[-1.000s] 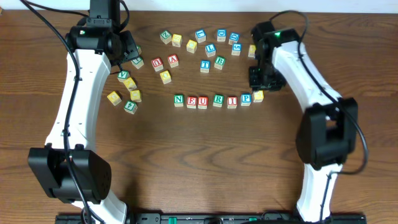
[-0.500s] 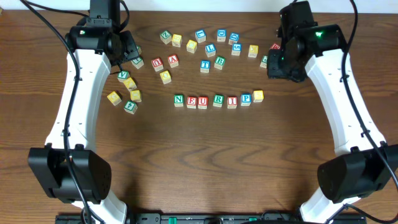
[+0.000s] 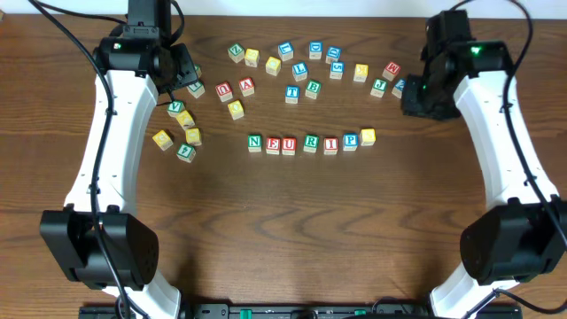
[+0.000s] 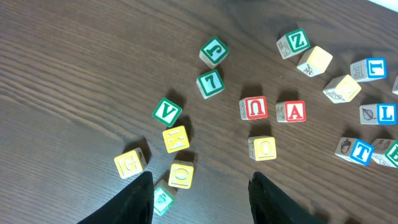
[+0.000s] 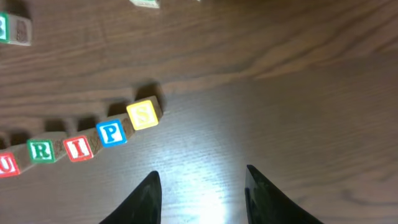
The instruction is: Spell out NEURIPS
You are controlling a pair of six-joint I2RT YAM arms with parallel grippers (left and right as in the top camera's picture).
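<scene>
Seven letter blocks (image 3: 309,143) line up mid table (image 3: 292,230), reading NEURIPS, yellow S block (image 5: 143,114) nearest the right edge. Light, stiff wood, probably; pinch flat opposite sides. Parted and empty: left end effector (image 4: 200,180), right end effector (image 5: 201,173).

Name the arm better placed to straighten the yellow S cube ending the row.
Right. The right tool hangs open near the small yellow wooden S cube, seen in its wrist view; the left tool hangs over loose lettered cubes, farther off.
</scene>
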